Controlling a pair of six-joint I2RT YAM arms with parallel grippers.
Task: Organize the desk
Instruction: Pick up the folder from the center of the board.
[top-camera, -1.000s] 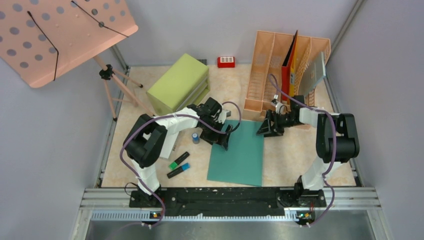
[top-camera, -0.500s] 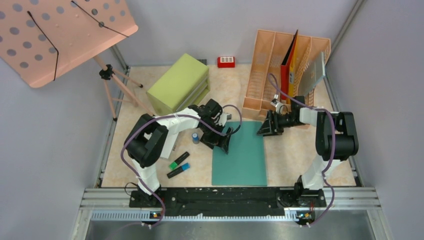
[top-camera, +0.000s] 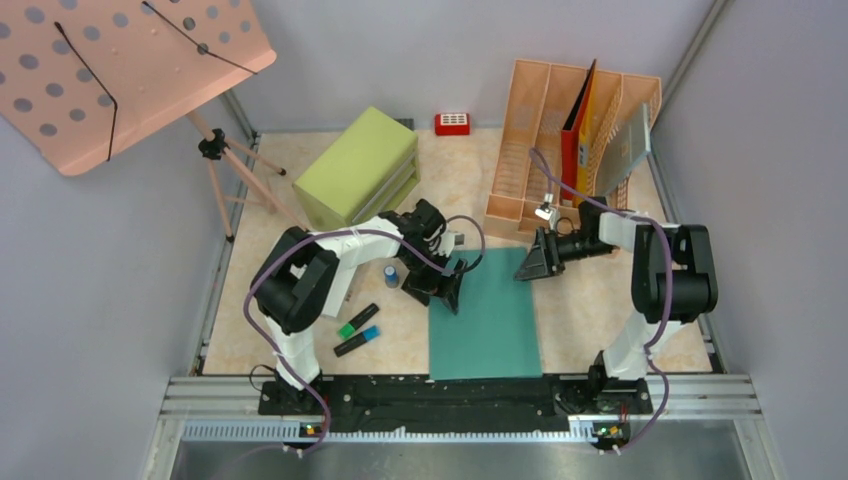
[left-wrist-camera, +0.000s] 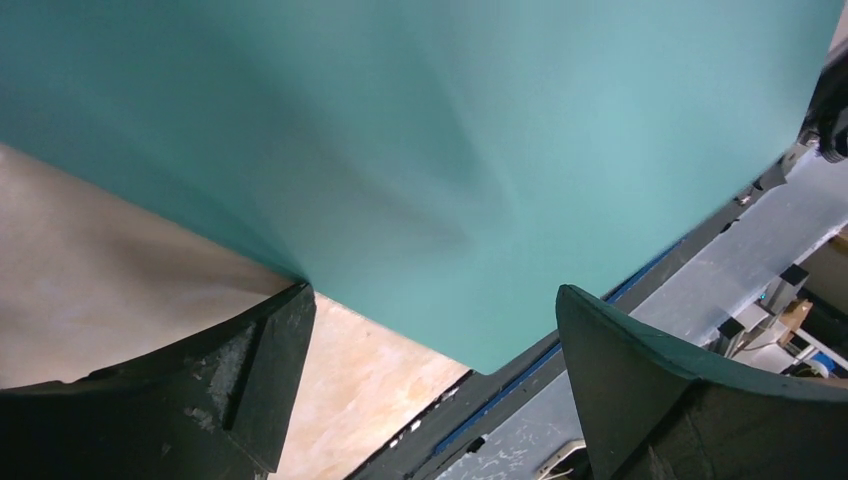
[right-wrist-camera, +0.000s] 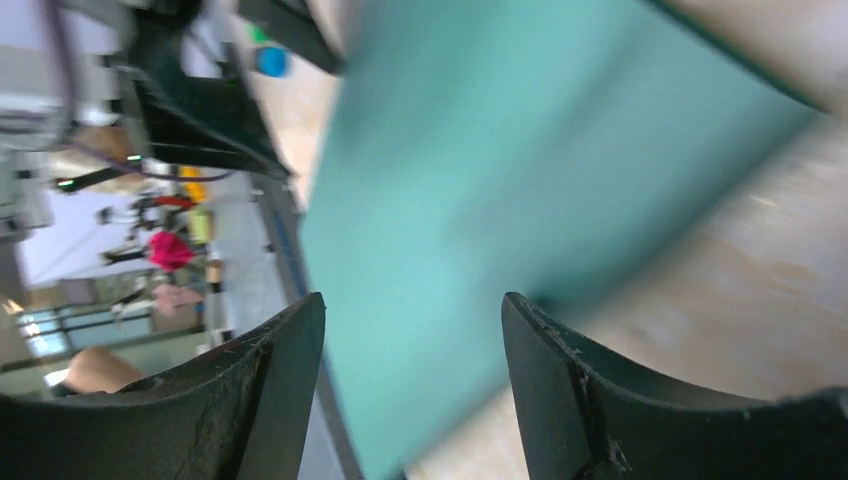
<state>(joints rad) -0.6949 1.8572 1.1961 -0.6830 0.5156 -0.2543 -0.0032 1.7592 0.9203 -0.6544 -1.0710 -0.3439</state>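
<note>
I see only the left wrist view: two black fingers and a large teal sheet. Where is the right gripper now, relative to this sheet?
Observer: The top view shows the right gripper at the far right corner of the teal sheet, with its jaws apart.
Operator: Thank you. Is something lying on the left side of the sheet?
Observer: Yes. A green highlighter and a blue highlighter lie side by side on the desk, left of the sheet. At the far right stands a peach file rack holding a red folder.
</note>
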